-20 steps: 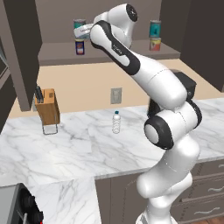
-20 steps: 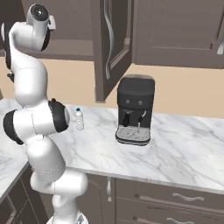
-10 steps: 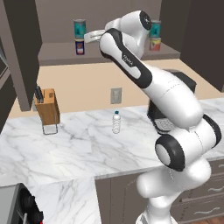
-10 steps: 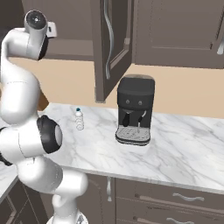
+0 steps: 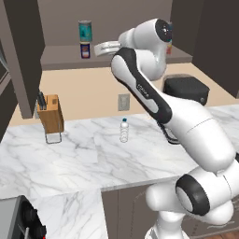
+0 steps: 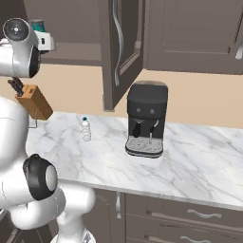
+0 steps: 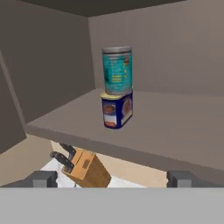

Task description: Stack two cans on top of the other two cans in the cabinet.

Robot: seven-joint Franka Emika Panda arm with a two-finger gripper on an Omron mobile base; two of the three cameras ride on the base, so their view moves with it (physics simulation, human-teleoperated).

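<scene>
— How's the gripper [image 7: 111,178]?
— Spread wide, gripping nothing, just short of the cabinet [image 7: 175,127] shelf.
— Cans?
— One teal can [image 7: 117,70] stacked on one dark blue can [image 7: 117,109], left on the shelf; another teal can on a red-and-yellow one, right. One knife block [image 7: 85,167] below.

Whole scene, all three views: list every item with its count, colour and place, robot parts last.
teal can: two, teal label with silvery rim, one stacked on the dark blue can, one on a red-and-yellow can at the shelf's right
dark blue can: one, dark blue label with cream top, on the cabinet shelf
cabinet: one, dark grey-brown, on the wall above the counter, door open
knife block: one, wooden with dark handles, at the counter's left
water bottle: one, clear with a dark cap, mid-counter by the wall
wall outlet: one, grey, behind the bottle
coffee machine: one, black, on the counter under the cabinet
counter: one, white marble
gripper: one, dark fingertips, open, empty, in front of the shelf edge
</scene>
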